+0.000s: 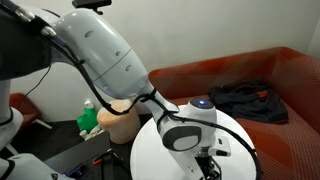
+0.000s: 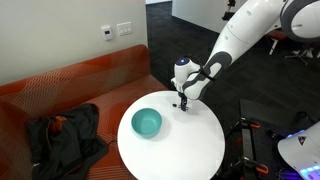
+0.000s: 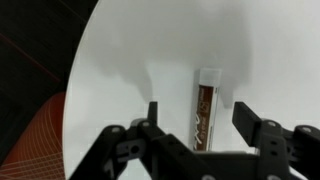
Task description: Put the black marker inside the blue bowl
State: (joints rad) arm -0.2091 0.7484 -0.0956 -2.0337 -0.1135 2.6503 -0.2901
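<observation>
The slim black marker (image 3: 206,115) has a pale tip.

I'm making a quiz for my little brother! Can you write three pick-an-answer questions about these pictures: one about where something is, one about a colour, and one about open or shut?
1. What colour is the bowl?
A) teal-blue B) yellow C) pink

2. Where is the black marker?
A) inside the bowl B) lying flat on the white table C) held up in the air

3. How is the gripper?
A) shut on the marker B) open, with a finger on each side of the marker C) holding the bowl

Answers:
1. A, the bowl looks teal-blue in an exterior view.
2. B, the wrist view shows it flat on the white tabletop.
3. B, there are gaps between the marker and both fingers.
</observation>
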